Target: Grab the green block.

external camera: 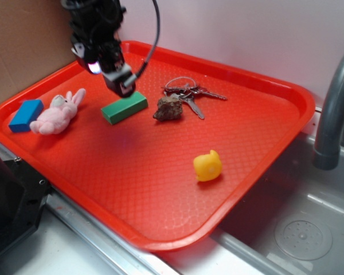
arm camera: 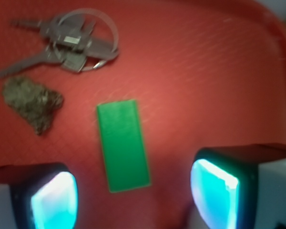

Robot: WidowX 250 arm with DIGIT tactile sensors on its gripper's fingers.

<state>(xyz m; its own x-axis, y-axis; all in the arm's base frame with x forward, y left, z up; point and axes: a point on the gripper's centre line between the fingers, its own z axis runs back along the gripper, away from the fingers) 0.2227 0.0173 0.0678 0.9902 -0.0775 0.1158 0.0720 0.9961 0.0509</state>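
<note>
**Hovering over the green block, fingers spread**

Hanging above the far-left part of the red tray [external camera: 264,189], the end effector [external camera: 121,85] is open and holds nothing: in the wrist view its two lit fingertips [arm camera: 55,200] stand wide apart with the green block [arm camera: 123,145] lying flat between them, nearer the left one. The block rests on the tray floor, just right of the pink bunny [external camera: 58,113] and just left of the brown rock [external camera: 169,107], with the keys [external camera: 189,93] beyond the rock.

The main risk, as I judge it, is an off-centre close. Since the block sits closer to one finger, that finger could meet it first and push or twist it on the tray before the other arrives. Coming down too shallow might let the smooth faces slip free.

The arm reaches in from the far left, wrist pointed steeply down, its cable looping above; the tips are not touching the tray.
</note>
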